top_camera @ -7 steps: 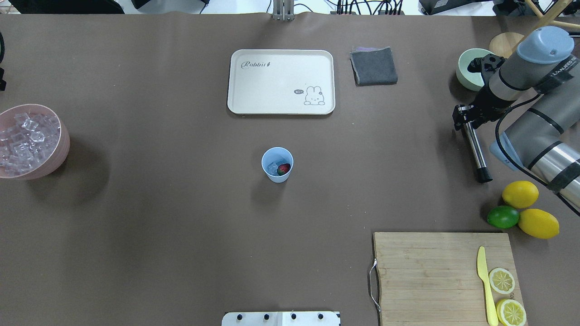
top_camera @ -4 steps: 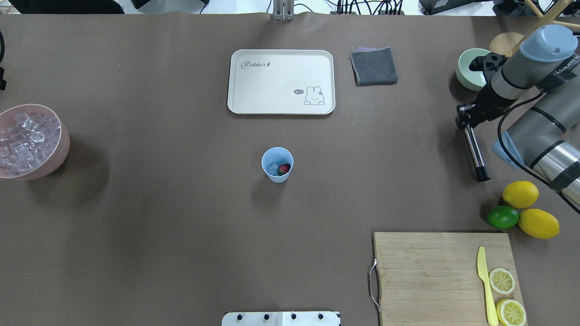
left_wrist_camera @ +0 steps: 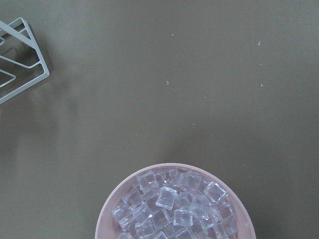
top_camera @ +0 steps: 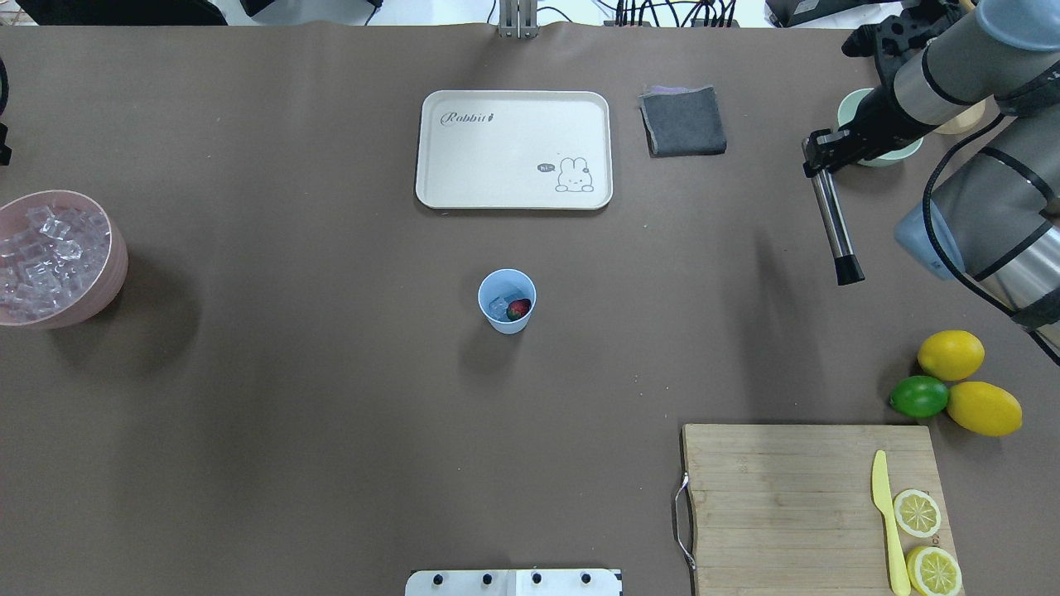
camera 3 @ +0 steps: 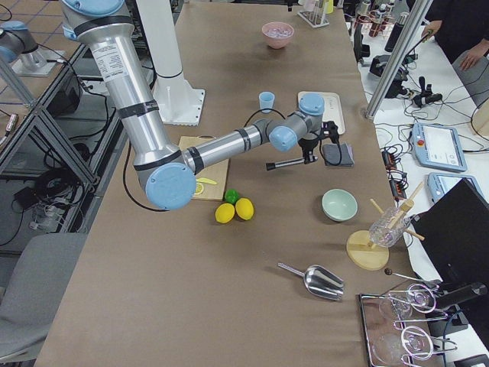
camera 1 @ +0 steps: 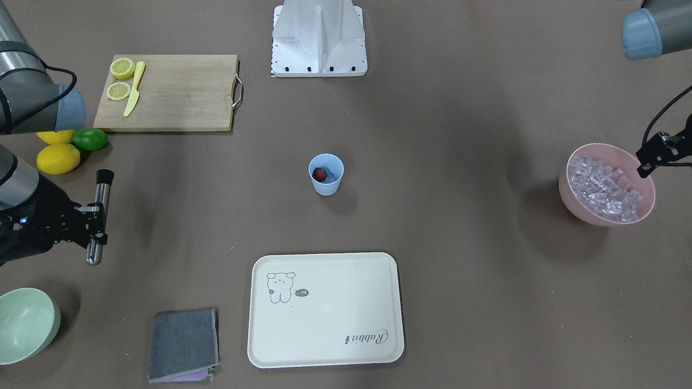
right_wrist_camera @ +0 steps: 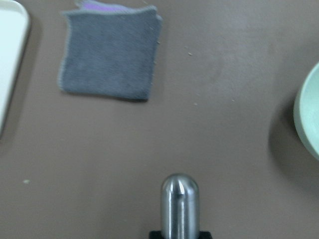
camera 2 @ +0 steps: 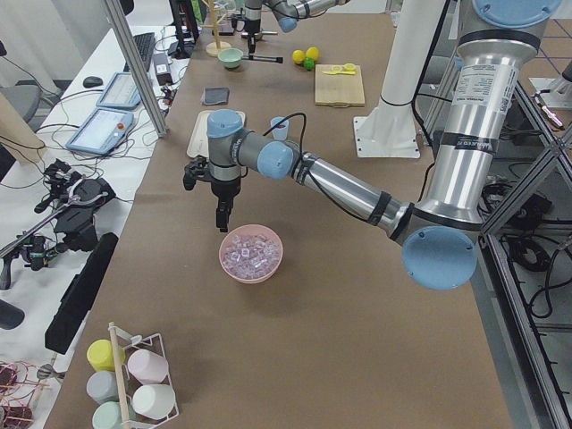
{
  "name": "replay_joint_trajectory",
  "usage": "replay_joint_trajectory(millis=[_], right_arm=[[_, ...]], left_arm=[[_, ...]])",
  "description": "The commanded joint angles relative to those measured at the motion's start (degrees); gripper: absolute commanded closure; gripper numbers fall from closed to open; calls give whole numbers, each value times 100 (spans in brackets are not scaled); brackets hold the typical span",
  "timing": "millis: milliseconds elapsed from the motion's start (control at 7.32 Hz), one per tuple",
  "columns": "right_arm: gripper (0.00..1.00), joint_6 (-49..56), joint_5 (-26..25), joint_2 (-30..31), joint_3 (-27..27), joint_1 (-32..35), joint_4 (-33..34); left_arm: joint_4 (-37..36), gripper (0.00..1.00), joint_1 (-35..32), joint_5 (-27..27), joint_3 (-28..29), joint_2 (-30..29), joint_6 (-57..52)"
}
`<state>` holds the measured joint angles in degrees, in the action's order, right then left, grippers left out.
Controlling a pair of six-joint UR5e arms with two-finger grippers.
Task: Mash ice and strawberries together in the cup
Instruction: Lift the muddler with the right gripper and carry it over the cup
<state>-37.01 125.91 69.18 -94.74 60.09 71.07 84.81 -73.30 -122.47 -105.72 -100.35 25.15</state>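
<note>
The light blue cup [top_camera: 507,322] stands upright mid-table, also in the front view [camera 1: 326,186]. Inside it lie the red strawberry [top_camera: 518,310] and clear ice [top_camera: 497,307]. More ice [top_camera: 37,257] fills the pink bowl [top_camera: 118,265] at the left edge. My right gripper [top_camera: 816,154] is shut on a steel muddler [top_camera: 832,223] with a black tip, held level above the table far right of the cup; it also shows in the right wrist view [right_wrist_camera: 179,204]. My left gripper [camera 1: 643,170] hangs by the pink bowl's rim; I cannot tell whether it is open or shut.
A cream tray [top_camera: 513,149] and a grey cloth [top_camera: 683,120] lie at the far side. A pale green bowl [top_camera: 853,108] sits behind the right arm. Two lemons and a lime [top_camera: 919,396] sit right. A cutting board [top_camera: 778,497] holds a yellow knife and lemon slices.
My right gripper has carried the muddler up, away from the robot and a little left, clear of the table. The cup and the pink bowl have not moved.
</note>
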Motion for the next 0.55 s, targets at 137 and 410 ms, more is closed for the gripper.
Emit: replay_joint_trajectory(millis=[137, 410], right_arm=[[100, -637, -374, -350, -1835, -260, -75], [100, -1366, -1142, -661, -1978, -557, -1270]], left_arm=[[9, 2, 0, -5, -1, 112, -1], [26, 2, 26, -5, 104, 112, -10]])
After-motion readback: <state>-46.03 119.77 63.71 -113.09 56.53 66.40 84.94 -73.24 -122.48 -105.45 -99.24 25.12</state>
